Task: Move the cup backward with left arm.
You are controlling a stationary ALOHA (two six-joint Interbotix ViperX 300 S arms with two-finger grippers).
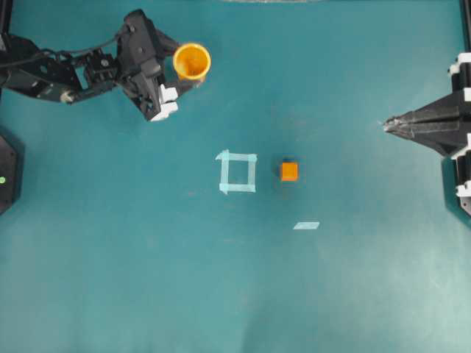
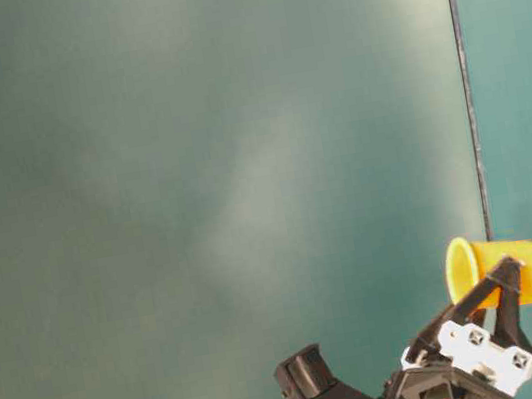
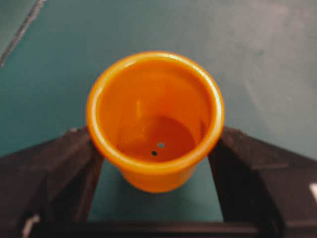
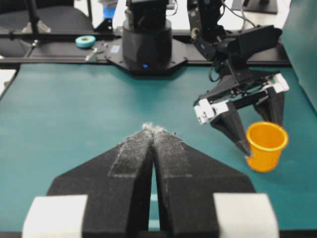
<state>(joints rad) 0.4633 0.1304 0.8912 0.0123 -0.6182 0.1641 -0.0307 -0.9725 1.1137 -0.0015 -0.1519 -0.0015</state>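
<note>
Left jaws are spread wide around the cup (image 1: 192, 61), a finger (image 3: 54, 173) down each side at the upper left of the overhead frame, though actual contact can't be told. Right jaws sit pressed together at the right edge, gripping nothing. On the teal counter (image 1: 147, 279), an orange cube (image 1: 289, 171) rests just right of a tape square (image 1: 238, 172).

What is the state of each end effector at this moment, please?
Left end effector: wide apart, one finger on each side of the cup; a firm grip cannot be told.
Right end effector: closed, holding nothing.
</note>
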